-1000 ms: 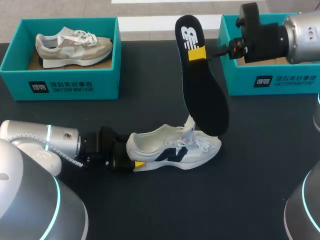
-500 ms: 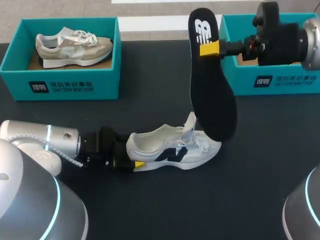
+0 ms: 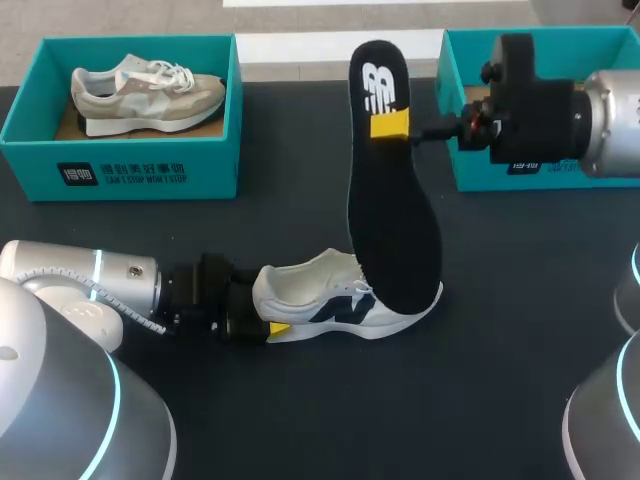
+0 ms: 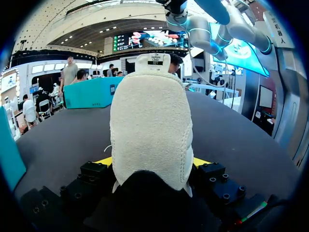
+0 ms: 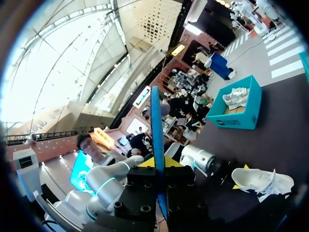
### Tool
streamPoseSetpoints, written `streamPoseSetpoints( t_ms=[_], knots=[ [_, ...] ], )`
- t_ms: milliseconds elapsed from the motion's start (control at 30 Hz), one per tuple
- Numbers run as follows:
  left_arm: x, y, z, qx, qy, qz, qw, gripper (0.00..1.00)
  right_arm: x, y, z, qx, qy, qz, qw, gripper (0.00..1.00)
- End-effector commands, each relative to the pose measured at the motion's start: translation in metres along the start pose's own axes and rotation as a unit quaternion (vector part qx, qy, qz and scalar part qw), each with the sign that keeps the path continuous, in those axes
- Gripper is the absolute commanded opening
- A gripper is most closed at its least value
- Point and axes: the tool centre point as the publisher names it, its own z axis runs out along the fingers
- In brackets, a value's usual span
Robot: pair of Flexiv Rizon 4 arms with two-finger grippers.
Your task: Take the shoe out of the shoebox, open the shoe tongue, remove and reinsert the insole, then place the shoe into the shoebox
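Tabletop, insole pinched by right hand now slightly higher (left hand gripping shoe).

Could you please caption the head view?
Right end effector holds black insole over white shoe gripped by left end effector.

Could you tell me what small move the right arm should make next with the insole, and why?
Probably ease the insole's front end down into the white shoe's opening. The right gripper grips the insole near its heel end, its front end hangs over the laces, and the left gripper holds the shoe's heel.
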Motion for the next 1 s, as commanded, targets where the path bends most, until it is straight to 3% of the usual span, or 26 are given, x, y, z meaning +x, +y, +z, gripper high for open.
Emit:
streamPoseSetpoints(
  t_ms=[33,800,833,867,900,1000],
  knots=[
    [0.001,0.006,0.005,-0.002,0.000,0.000,1.000,0.00,0.005,-0.010,0.001,-0.006,-0.005,-0.002,1.000,0.00],
    [0.001,0.006,0.005,-0.002,0.000,0.000,1.000,0.00,0.016,-0.017,0.000,0.006,-0.010,-0.024,1.000,0.00],
    [0.001,0.006,0.005,-0.002,0.000,0.000,1.000,0.29,0.016,-0.017,0.000,0.006,-0.010,-0.024,1.000,0.00],
    [0.001,0.006,0.005,-0.002,0.000,0.000,1.000,0.82,0.016,-0.017,0.000,0.006,-0.010,-0.024,1.000,0.00],
    [0.001,0.006,0.003,-0.008,-0.006,-0.002,1.000,1.00,0.016,-0.017,0.000,0.006,-0.010,-0.024,1.000,0.00],
    [0.002,0.003,-0.003,-0.011,0.002,-0.006,1.000,1.00,0.016,-0.017,0.000,0.006,-0.010,-0.024,1.000,0.00]
  ],
)
